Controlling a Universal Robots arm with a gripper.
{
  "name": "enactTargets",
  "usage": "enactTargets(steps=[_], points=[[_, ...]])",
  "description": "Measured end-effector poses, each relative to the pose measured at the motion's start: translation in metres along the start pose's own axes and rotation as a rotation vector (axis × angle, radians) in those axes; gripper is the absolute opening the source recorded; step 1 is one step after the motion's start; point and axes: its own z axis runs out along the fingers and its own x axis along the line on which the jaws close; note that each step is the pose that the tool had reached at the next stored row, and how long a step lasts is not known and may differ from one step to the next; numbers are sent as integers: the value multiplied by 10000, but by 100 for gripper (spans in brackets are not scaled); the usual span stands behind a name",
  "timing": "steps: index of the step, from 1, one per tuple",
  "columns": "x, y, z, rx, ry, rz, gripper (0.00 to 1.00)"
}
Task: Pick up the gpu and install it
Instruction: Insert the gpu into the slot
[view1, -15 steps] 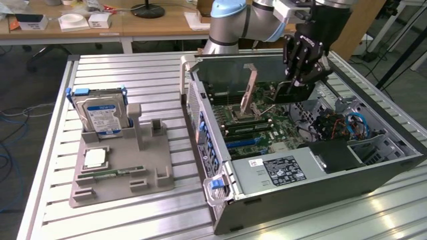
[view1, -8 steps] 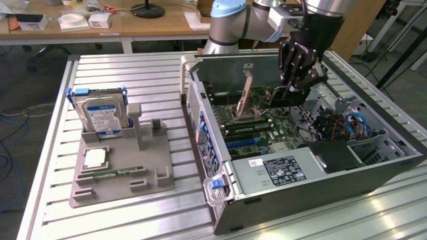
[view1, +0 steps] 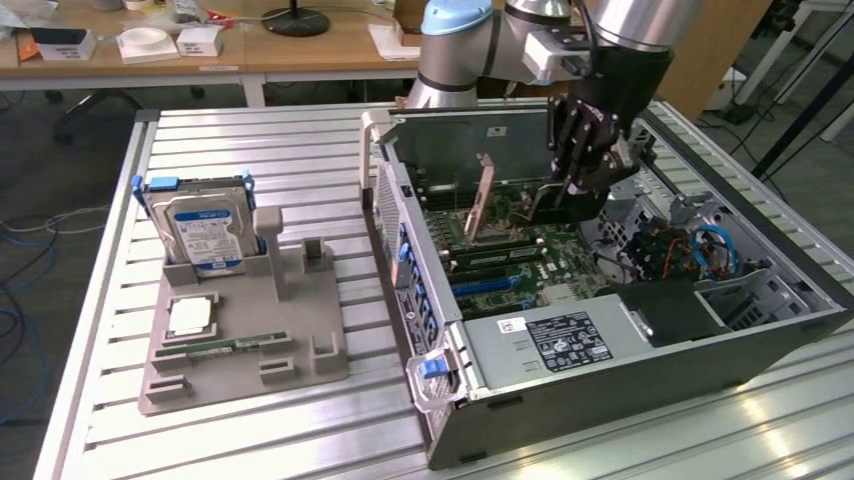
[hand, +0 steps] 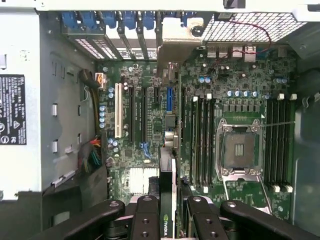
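bench (view1: 267, 140): ribbed metal slats, running from nine o'clock across to three in the exterior view, with everything standing on it.
hard drive (view1: 203, 232): at nine o'clock, upright on its edge in a grey holder (view1: 227, 382), with its blue-and-white label facing the room.
square chip (view1: 191, 317): small and pale, lying flat on the holder at six o'clock from the hard drive.
memory stick (view1: 235, 346): narrow and green, standing on its long edge in the holder at about five o'clock from the chip.
computer case (view1: 601, 400): on its side with the panel off, just beside the holder at its three o'clock.
power supply (view1: 547, 345): a silver box with a black label, in the end of the case at five o'clock.
motherboard (view1: 523, 262): green, flat on the case floor near the centre. Its long slots and processor socket (hand: 237, 147) show plainly in the wrist view.
gpu (hand: 166, 175): inside the case at about one o'clock, held edge-on over the motherboard's slots, with a green maker's logo near the fingers. I cannot tell whether it touches a slot.
gripper (view1: 587, 185): black fingers (hand: 145, 215) clamped narrow on the gpu, one set on each face of the card, pointing down into the case.
arm (view1: 461, 40): silver and pale blue, reaching in from twelve o'clock.
blue cables (view1: 714, 245): looped in the end of the case at three o'clock.
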Motion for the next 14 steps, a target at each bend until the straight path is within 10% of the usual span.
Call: enactTargets(steps=[14], points=[[-1,118,257,0,0,28,26]])
